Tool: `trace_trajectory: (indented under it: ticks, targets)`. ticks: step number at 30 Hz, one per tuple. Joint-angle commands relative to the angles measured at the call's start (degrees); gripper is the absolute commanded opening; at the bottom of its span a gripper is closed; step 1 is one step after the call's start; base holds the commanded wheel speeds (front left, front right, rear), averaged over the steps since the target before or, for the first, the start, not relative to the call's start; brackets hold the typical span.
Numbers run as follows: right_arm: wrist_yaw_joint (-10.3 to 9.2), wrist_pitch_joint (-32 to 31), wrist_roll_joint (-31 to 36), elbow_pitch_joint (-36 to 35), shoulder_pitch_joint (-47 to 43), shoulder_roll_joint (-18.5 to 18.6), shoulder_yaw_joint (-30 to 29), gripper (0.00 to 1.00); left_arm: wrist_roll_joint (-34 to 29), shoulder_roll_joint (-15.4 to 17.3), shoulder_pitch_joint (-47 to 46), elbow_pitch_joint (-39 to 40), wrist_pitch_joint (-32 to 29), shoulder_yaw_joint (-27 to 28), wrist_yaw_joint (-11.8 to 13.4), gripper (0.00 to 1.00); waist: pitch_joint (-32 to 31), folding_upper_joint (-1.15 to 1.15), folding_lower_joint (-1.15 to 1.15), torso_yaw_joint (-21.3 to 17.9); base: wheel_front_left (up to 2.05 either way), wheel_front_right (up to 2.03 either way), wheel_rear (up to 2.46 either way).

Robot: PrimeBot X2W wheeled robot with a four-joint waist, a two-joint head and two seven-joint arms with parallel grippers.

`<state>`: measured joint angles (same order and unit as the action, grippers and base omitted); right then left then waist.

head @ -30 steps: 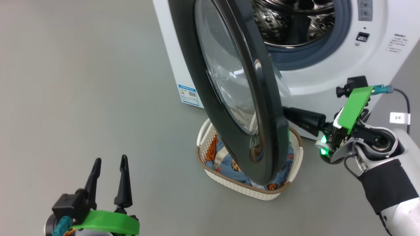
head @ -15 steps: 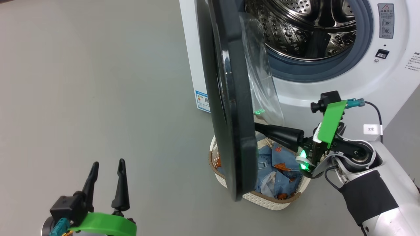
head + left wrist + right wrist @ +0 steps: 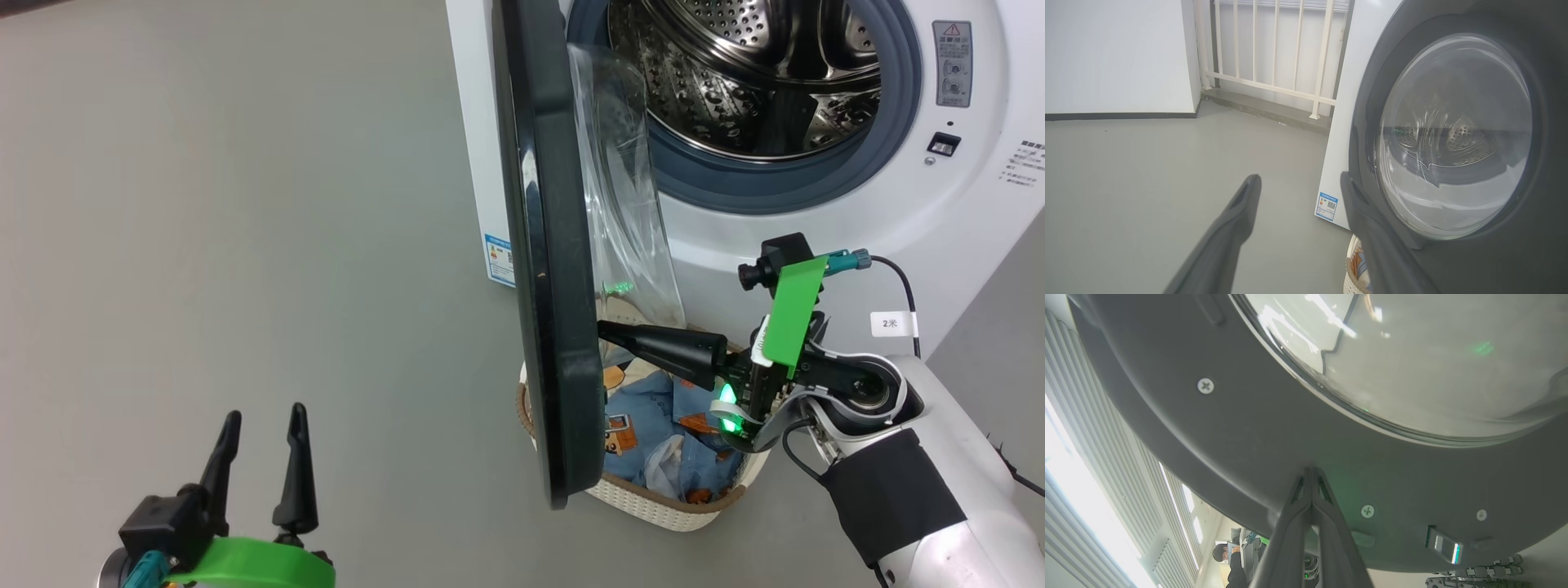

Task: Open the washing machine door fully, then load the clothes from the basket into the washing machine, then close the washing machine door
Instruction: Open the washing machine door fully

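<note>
Presently the right tool (image 3: 606, 328) has its two long dark fingers closed flat together with nothing between them. The joined tips bear on the inner face of the large round washing machine door (image 3: 543, 245), on its glossy black rim just below the clear bulging glass bowl. The right wrist view confirms the contact. The left tool (image 3: 265, 412) hangs low at the robot's left, fingers spread wide and empty, well apart from the door, above the plain grey floor (image 3: 245, 204).

The door stands edge-on to the head view, roughly square to the front of the big white box-shaped washing machine (image 3: 816, 237). The steel perforated drum (image 3: 735, 73) and grey rubber gasket (image 3: 816, 180) are exposed. The door's lower edge overhangs the left end of the small cream-white perforated plastic basket (image 3: 645, 510) with a brown woven-look rim. That basket sits on the floor just in front of the machine. The light blue clothes (image 3: 645, 408) with orange-brown print lie in the basket; none is seen in the drum.

Assessment: the first step, opening the door fully, is in hand and not complete. The next move calls for a push from the closed tips toward the robot's left, following the hinge arc so that they do not slide along the glossy rim onto the glass. The door should swing clear of the basket. A tool must then be open before it reaches for the clothes.
</note>
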<state>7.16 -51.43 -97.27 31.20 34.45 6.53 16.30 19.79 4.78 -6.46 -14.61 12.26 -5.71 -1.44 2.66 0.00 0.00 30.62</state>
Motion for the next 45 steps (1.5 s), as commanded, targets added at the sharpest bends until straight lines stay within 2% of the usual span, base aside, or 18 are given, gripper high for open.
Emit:
trace_trajectory:
  ticks: [1, 11, 12, 13, 14, 15, 23, 32, 38, 45]
  targets:
    - [0.33, -0.33, 0.15, -1.93, 0.21, -1.53, 0.21, 0.0, 0.52, 1.46, -0.46, 1.89, -0.19, 1.68, 0.37, 1.0, -0.24, 0.0, 0.0, -0.12, 0.0, 0.0, 0.0]
    - [0.33, 0.12, 1.46, -2.46, -1.25, -1.0, -1.15, 0.0, 0.51, 2.01, -0.91, 1.33, -0.83, 0.78, 0.2, 1.0, -2.06, 0.0, 0.0, -1.42, 0.0, 0.0, 0.0]
    - [0.33, 0.34, 2.29, -3.03, -1.44, -0.65, -1.14, 0.23, 0.6, 2.11, -0.87, 1.29, -0.83, 0.7, 0.19, 1.0, -2.29, 0.0, 0.0, -2.22, 0.0, 0.0, 0.0]
    - [0.33, 0.44, 2.8, -3.59, -1.57, -0.43, -1.07, 0.38, 0.66, 2.15, -0.85, 1.28, -0.81, 0.67, 0.17, 1.0, -2.36, 0.0, 0.0, -2.65, 0.0, 0.0, 0.0]
    - [0.33, 0.57, 3.2, -4.3, -1.71, -0.25, -1.08, 0.6, 0.75, 2.18, -0.83, 1.25, -0.81, 0.64, 0.15, 1.0, -2.4, 0.0, 0.0, -3.11, 0.0, 0.0, 0.0]
    - [0.33, 0.81, 3.52, -5.11, -1.85, -0.1, -1.21, 1.0, 0.79, 2.26, -0.81, 1.2, -0.81, 0.58, 0.08, 1.0, -2.43, 0.0, 0.0, -3.63, 0.0, 0.0, 0.0]
    - [0.33, 4.34, 8.03, -12.26, -3.74, 1.6, -1.18, 1.0, 0.84, 2.65, -0.87, 1.11, -0.54, 0.17, 0.15, 1.0, -2.89, 0.0, 0.0, -9.31, 0.0, 0.0, 0.0]
    - [0.33, 11.57, 14.3, -21.41, -7.64, 4.7, -0.33, 1.0, 1.28, 2.34, -1.17, 1.02, 0.22, 0.01, 0.52, 1.0, -2.44, 0.0, 0.0, -16.5, 0.0, 0.0, 0.0]
    - [0.33, 20.01, 19.34, -26.68, -10.31, 7.84, -0.47, 1.0, 1.47, 2.48, -1.35, 0.49, 0.73, 0.13, 0.71, 1.0, -2.22, 0.0, 0.0, -20.28, 0.0, 0.0, 0.0]
    - [0.33, 30.57, 25.69, -28.78, -12.88, 11.81, 1.31, 1.0, 1.58, 2.9, -1.6, -0.15, 1.12, 0.2, 0.8, 1.0, -2.57, 0.0, 0.0, -23.08, 0.0, 0.0, 0.0]
